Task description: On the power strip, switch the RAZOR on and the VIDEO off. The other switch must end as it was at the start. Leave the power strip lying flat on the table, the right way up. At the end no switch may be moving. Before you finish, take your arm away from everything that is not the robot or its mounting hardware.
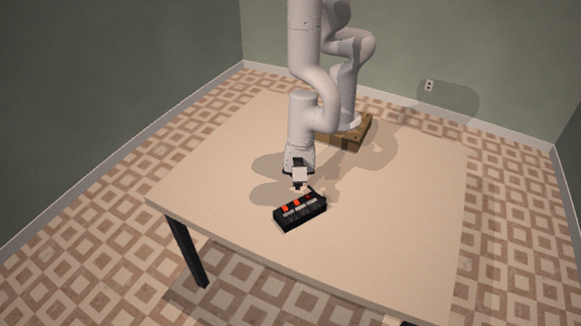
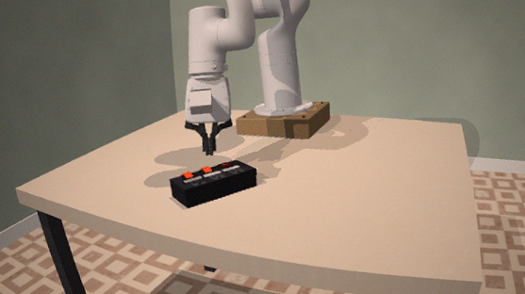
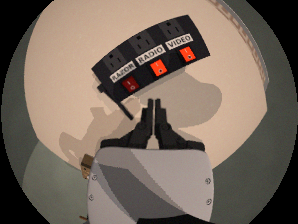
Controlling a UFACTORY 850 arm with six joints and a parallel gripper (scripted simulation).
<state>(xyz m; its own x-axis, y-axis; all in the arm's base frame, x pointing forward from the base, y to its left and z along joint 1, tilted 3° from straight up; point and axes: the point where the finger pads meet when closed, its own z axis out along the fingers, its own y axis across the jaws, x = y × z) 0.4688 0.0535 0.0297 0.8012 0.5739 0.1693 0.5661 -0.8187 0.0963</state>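
Power strip (image 1: 299, 219) (image 2: 221, 188) (image 3: 131, 54): black, flat on the table (image 1: 390, 231) (image 2: 354, 195) (image 3: 55, 60)
Switches: three; RAZOR (image 3: 131, 84) dark red, RADIO (image 3: 158, 68) and VIDEO (image 3: 187, 54) bright orange
Sockets: three, beside the strip's labels
Gripper (image 1: 297, 189) (image 2: 209, 154) (image 3: 154, 106): one, clenched on nothing, above the table near the strip
Arm (image 1: 305, 43) (image 2: 235, 19): upper part cut off

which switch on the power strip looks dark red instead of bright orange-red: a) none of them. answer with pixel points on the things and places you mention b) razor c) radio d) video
B: the switch beside the RAZOR label (image 3: 122, 72) is dark red, while those by RADIO (image 3: 151, 55) and VIDEO (image 3: 179, 42) are bright orange-red.
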